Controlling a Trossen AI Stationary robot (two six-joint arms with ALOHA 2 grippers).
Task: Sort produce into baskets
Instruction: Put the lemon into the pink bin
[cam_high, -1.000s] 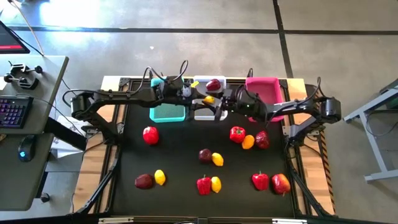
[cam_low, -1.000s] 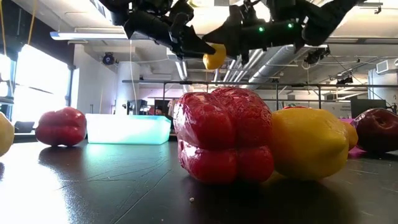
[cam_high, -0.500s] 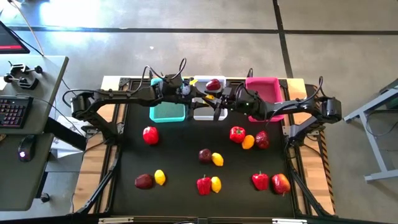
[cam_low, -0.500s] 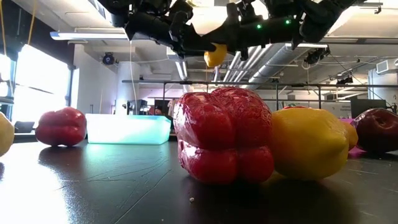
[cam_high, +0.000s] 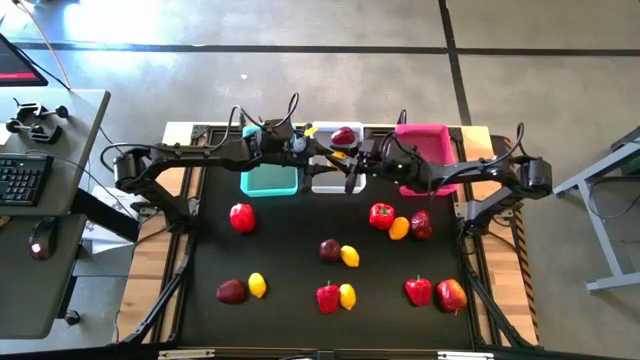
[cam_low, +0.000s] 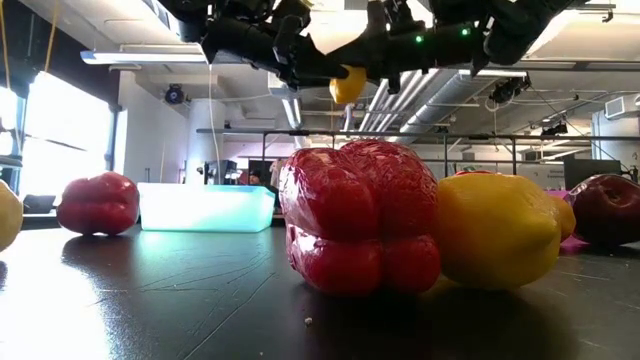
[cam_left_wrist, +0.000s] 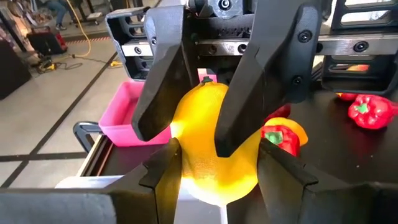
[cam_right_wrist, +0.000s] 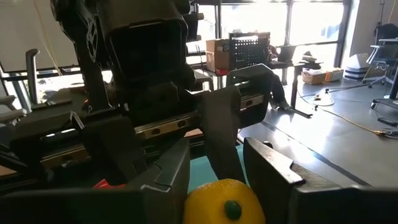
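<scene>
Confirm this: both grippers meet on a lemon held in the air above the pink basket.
Not quite. The lemon hangs above the white basket, not the pink basket; the high view shows it. The left gripper and right gripper do meet on it in the air.

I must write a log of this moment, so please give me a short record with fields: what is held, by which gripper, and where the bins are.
held item: yellow lemon, in the air
right gripper: shut on the lemon
left gripper: also at the lemon
place: above the white plastic bin
bins: teal bin, white bin, pink bin in a row at the far edge
remaining: peppers, maroon fruits and lemons loose on the black mat
</scene>
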